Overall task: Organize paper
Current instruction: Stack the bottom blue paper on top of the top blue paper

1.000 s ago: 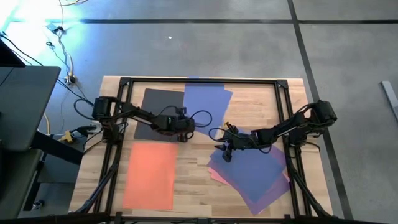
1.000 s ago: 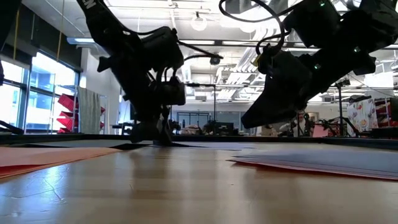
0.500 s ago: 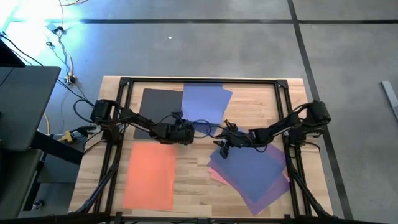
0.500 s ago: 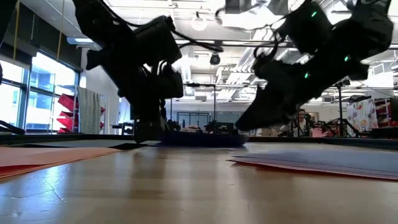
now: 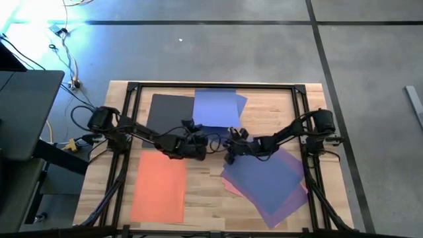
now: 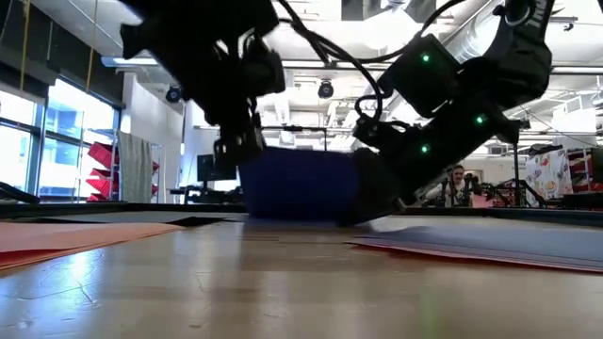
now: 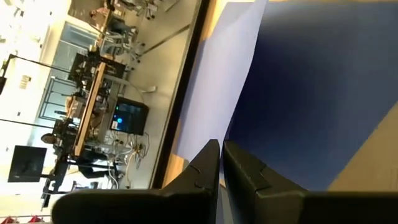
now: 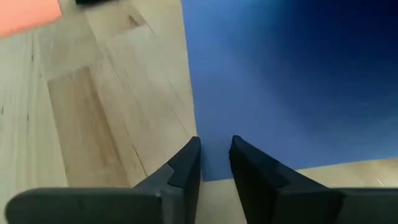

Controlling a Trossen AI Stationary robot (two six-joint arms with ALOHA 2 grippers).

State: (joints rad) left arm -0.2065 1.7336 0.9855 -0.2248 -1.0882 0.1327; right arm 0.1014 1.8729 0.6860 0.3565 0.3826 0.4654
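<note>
Centrally, the blue sheet (image 5: 217,108) is lying at the table's (image 5: 198,198) far middle, its near edge lifting off the wood, as the low view shows. Both arms are reaching inward, low over the table. The left gripper (image 5: 202,148) is clenching that raised edge, fingers (image 7: 208,163) pressed together on the paper. The right gripper (image 5: 229,155) is straddling the sheet's corner; its fingers (image 8: 186,163) are standing slightly apart, and whether they are pinching is hard to tell. Around them are lying the dark grey sheet (image 5: 165,112), the orange sheet (image 5: 158,186), and the purple sheet (image 5: 268,185) over the pink sheet (image 5: 231,188).
</note>
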